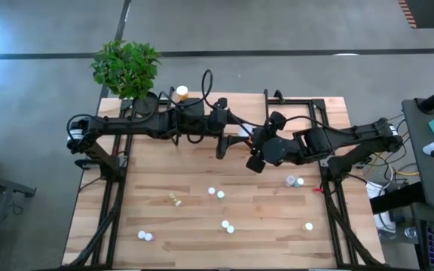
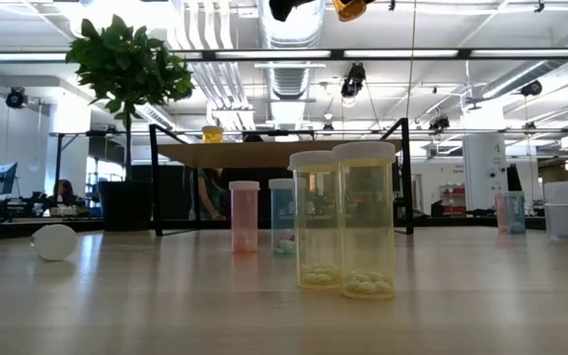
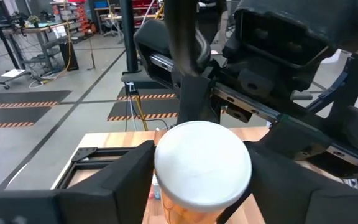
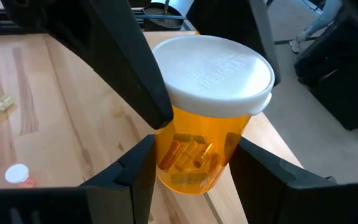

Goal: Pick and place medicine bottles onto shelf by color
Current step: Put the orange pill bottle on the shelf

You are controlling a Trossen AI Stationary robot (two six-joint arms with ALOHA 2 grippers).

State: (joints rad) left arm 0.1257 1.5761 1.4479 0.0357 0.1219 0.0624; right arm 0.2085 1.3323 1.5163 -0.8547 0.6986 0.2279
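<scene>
The orange bottle (image 4: pixel 207 124) sits mid-air above the surface (image 1: pixel 202 248), gripped by the right end effector (image 4: pixel 191 168) while the left end effector (image 3: pixel 201 180) brackets its cap, not yet clamped. A mistimed handover would drop it short of the shelf (image 1: pixel 307 105).

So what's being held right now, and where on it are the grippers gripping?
An orange medicine bottle with a white cap, mid-handover above the table. The right gripper clamps its orange body just below the cap; the left gripper brackets the cap end, though a firm hold cannot be told.
</scene>
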